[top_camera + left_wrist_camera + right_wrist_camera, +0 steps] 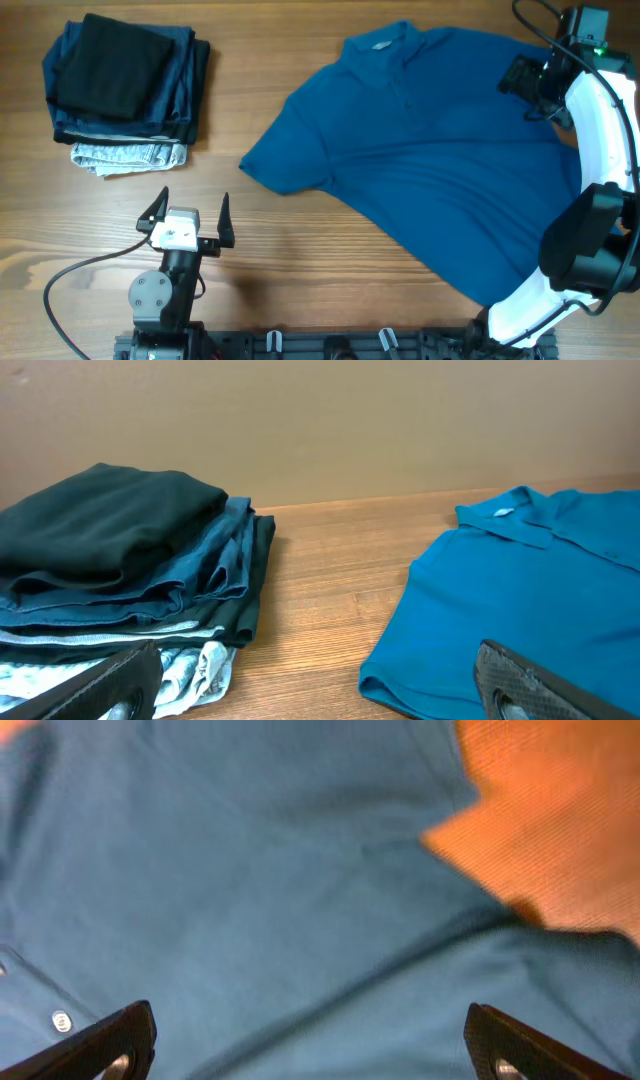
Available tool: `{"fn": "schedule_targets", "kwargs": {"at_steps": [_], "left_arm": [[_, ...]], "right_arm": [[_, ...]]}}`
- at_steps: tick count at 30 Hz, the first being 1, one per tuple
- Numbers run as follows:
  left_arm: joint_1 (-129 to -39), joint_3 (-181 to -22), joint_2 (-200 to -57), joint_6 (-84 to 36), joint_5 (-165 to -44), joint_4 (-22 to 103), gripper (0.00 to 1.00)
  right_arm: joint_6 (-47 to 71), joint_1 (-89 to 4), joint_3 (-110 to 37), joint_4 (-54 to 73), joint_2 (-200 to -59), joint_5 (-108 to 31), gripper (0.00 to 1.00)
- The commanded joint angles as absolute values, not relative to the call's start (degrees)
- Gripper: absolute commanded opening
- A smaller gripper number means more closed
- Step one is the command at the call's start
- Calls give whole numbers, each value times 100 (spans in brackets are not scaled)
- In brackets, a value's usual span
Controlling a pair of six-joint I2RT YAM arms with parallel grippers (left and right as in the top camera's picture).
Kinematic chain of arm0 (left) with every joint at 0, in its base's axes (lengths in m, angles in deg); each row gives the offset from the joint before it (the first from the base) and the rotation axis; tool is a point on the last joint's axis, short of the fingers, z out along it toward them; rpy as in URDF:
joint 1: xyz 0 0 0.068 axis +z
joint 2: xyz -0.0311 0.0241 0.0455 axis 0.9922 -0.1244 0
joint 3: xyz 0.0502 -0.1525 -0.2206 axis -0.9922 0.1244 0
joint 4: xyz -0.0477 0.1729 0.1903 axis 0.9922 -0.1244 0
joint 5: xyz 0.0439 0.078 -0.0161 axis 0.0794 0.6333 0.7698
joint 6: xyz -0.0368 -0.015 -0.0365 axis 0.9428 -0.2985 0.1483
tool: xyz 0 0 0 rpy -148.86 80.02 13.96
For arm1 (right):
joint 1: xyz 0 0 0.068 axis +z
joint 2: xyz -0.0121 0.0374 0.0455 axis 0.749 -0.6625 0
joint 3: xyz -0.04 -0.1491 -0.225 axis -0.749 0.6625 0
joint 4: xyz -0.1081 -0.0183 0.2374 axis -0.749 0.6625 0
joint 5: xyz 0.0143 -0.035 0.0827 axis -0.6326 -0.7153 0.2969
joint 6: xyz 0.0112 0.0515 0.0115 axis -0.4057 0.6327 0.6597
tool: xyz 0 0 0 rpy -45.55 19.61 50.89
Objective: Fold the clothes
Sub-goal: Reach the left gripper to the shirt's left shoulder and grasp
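While the plain medium-blue short-sleeved shirt of soft fabric [440, 170] lies unfolded, step: approach for a first fold, none made yet.
Shirt's place: spread flat on the right half of the wooden tabletop [300, 270].
Left fingers [225, 215]: wide apart, empty, clear of the shirt.
Right fingers [110, 1040]: wide apart, empty, above the shirt's far right part, near an edge.
Next move: probably lowering to pinch an edge.
Right wrist view alone: small pale button [62, 1020].
Left wrist view alone: side of the stack of dark folded garments [130, 560].

shirt [440, 150]: on table [300, 270], right | folded stack [125, 90]: left, well apart
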State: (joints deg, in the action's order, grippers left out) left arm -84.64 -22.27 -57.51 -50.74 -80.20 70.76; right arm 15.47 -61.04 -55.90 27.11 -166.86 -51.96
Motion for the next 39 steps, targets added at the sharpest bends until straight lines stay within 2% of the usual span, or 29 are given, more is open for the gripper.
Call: {"fn": "schedule_targets", "kwargs": {"at_steps": [1, 4, 10, 15, 18, 22, 25, 28, 33, 34, 37, 39], "left_arm": [[-8490, -2181, -5720, -5124, -8156, 7232, 100], [-8490, -2246, -5720, -5113, -9074, 7393, 100], [-8490, -3934, -6328, -4919, -9179, 6571, 100], [-8490, -6010, -8378, -4921, -9415, 5669, 100], [-8490, -7529, -10116, -4923, -9388, 4958, 100], [-8746, -10362, -12778, -4927, -9384, 3245, 100], [-9148, -11905, -14221, -4932, -9137, 2524, 100], [-9563, -12642, -15145, -4971, -8849, 2434, 100], [-10120, -12685, -16290, -4967, -8868, 3046, 99], [-10153, -12685, -16461, -4967, -8868, 3050, 85], [-10190, -12681, -16948, -4960, -8870, 3118, 7], [-10193, -12681, -17337, -4960, -8868, 3109, 4]], "right_arm": [[1477, -6111, -5573, 2440, -16623, -5296, 100], [1477, -6113, -5573, 2326, -16623, -5296, 100], [1477, -6113, -5573, 2324, -16623, -5296, 99], [1477, -6113, -5573, 2324, -16623, -5296, 100], [1477, -6113, -5573, 2324, -16623, -5296, 100], [1477, -6111, -5573, 2324, -16623, -5296, 100], [1477, -6113, -5573, 2324, -16623, -5296, 100], [1479, -6113, -5573, 2324, -16623, -5296, 100], [1475, -6113, -5573, 2324, -16623, -5296, 100], [1477, -6113, -5573, 2324, -16623, -5296, 100], [1479, -6113, -5573, 2324, -16623, -5296, 99], [1479, -6113, -5573, 2324, -16623, -5296, 100]]}}
